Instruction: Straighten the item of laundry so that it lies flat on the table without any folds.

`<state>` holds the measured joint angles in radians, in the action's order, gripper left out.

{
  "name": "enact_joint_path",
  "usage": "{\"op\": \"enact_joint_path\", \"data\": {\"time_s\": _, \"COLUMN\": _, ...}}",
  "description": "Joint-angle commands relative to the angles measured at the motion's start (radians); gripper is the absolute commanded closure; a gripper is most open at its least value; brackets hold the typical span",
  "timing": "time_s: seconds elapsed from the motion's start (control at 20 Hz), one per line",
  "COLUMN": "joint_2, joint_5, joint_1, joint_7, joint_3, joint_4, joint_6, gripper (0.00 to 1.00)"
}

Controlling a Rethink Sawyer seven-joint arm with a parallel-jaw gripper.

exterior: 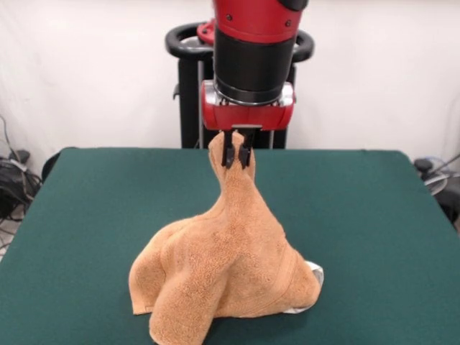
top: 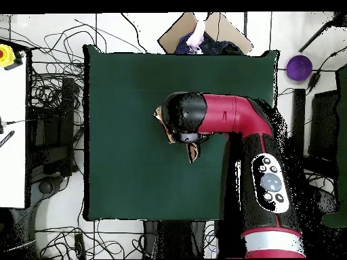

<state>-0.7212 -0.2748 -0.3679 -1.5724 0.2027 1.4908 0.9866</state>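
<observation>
Dark green felt covers the bench (exterior: 86,215), which stands before a plain white wall, with tangled cables on the floor at its sides in the overhead view. On the felt, toward the front edge in the front view, sits an orange-tan terry hand towel (exterior: 230,280), drawn up into a tall peak. Its lower part spreads in rumpled lobes that rest on the bench, and a small white tag (exterior: 314,272) shows at one lower edge. The tool (exterior: 236,152), hanging from the red and black arm (exterior: 251,43), is clamped on the towel's peak, with a tuft of cloth standing above its dark tips. From overhead the arm hides nearly all the towel; only small tan scraps (top: 194,152) show beside it.
</observation>
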Motion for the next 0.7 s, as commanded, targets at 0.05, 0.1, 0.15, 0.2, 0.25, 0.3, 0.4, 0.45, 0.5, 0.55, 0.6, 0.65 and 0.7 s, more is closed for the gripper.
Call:
{"op": "enact_joint_path", "data": {"time_s": 0.05, "joint_2": 0.044, "joint_5": -0.032, "joint_1": -0.002, "joint_7": -0.039, "joint_3": 0.019, "joint_4": 0.032, "joint_6": -0.063, "gripper": 1.0}}
{"op": "enact_joint_path", "data": {"time_s": 0.1, "joint_2": 0.045, "joint_5": -0.033, "joint_1": -0.002, "joint_7": -0.041, "joint_3": 0.018, "joint_4": 0.034, "joint_6": -0.071, "gripper": 1.0}}
{"op": "enact_joint_path", "data": {"time_s": 0.15, "joint_2": 0.049, "joint_5": -0.034, "joint_1": -0.002, "joint_7": -0.042, "joint_3": 0.019, "joint_4": 0.029, "joint_6": -0.074, "gripper": 1.0}}
{"op": "enact_joint_path", "data": {"time_s": 0.2, "joint_2": 0.051, "joint_5": -0.035, "joint_1": -0.001, "joint_7": -0.045, "joint_3": 0.019, "joint_4": 0.029, "joint_6": -0.081, "gripper": 1.0}}
{"op": "enact_joint_path", "data": {"time_s": 0.25, "joint_2": 0.055, "joint_5": -0.035, "joint_1": -0.001, "joint_7": -0.048, "joint_3": 0.019, "joint_4": 0.023, "joint_6": -0.085, "gripper": 1.0}}
{"op": "enact_joint_path", "data": {"time_s": 0.3, "joint_2": 0.058, "joint_5": -0.035, "joint_1": -0.001, "joint_7": -0.049, "joint_3": 0.02, "joint_4": 0.024, "joint_6": -0.093, "gripper": 1.0}}
{"op": "enact_joint_path", "data": {"time_s": 0.4, "joint_2": 0.064, "joint_5": -0.038, "joint_1": 0.0, "joint_7": -0.052, "joint_3": 0.02, "joint_4": 0.018, "joint_6": -0.106, "gripper": 1.0}}
{"op": "enact_joint_path", "data": {"time_s": 0.45, "joint_2": 0.069, "joint_5": -0.04, "joint_1": 0.001, "joint_7": -0.054, "joint_3": 0.019, "joint_4": 0.012, "joint_6": -0.112, "gripper": 1.0}}
{"op": "enact_joint_path", "data": {"time_s": 0.5, "joint_2": 0.07, "joint_5": -0.042, "joint_1": 0.002, "joint_7": -0.056, "joint_3": 0.017, "joint_4": 0.014, "joint_6": -0.121, "gripper": 1.0}}
{"op": "enact_joint_path", "data": {"time_s": 0.55, "joint_2": 0.074, "joint_5": -0.043, "joint_1": 0.002, "joint_7": -0.056, "joint_3": 0.016, "joint_4": 0.01, "joint_6": -0.128, "gripper": 1.0}}
{"op": "enact_joint_path", "data": {"time_s": 0.6, "joint_2": 0.075, "joint_5": -0.044, "joint_1": 0.001, "joint_7": -0.056, "joint_3": 0.016, "joint_4": 0.013, "joint_6": -0.137, "gripper": 1.0}}
{"op": "enact_joint_path", "data": {"time_s": 0.65, "joint_2": 0.076, "joint_5": -0.045, "joint_1": 0.0, "joint_7": -0.055, "joint_3": 0.015, "joint_4": 0.016, "joint_6": -0.146, "gripper": 1.0}}
{"op": "enact_joint_path", "data": {"time_s": 0.7, "joint_2": 0.076, "joint_5": -0.044, "joint_1": -0.001, "joint_7": -0.055, "joint_3": 0.014, "joint_4": 0.025, "joint_6": -0.159, "gripper": 1.0}}
